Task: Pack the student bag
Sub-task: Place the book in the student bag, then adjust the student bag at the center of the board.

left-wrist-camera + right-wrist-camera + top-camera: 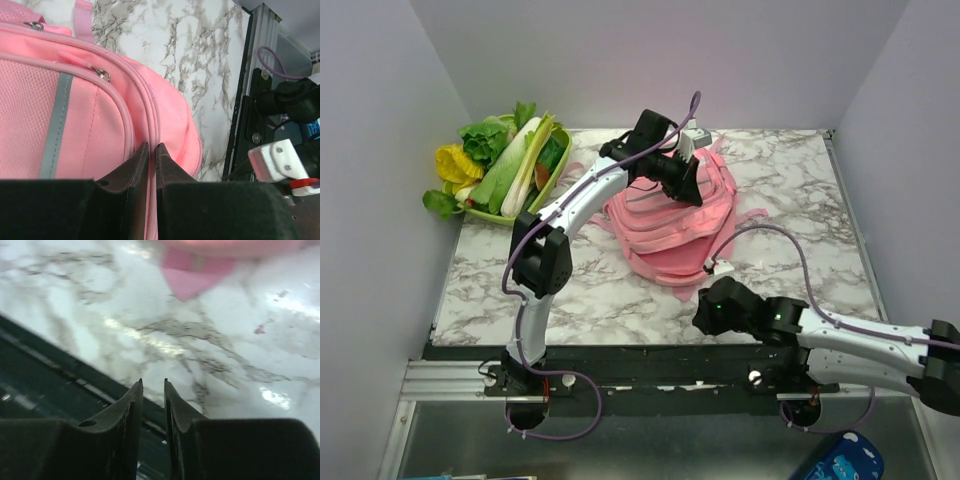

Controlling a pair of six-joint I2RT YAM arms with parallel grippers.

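Observation:
The student bag (665,235) is a large pink backpack lying in the middle of the marble table. In the left wrist view it (95,115) fills the left side, with a grey strip and zip pulls. My left gripper (688,188) reaches over the bag's far part. Its jaws (152,146) are shut, with the bag's zip seam running into the thin gap between them. My right gripper (703,318) hangs low over the table's front edge, near the bag's near end. Its jaws (153,382) are nearly together and hold nothing. A pink strap end (192,275) shows ahead of it.
A green tray of vegetables (505,165) stands at the back left corner. The dark front rail (650,355) runs along the table's near edge. White walls close in the left, back and right sides. A blue object (845,460) lies below the table at the front right.

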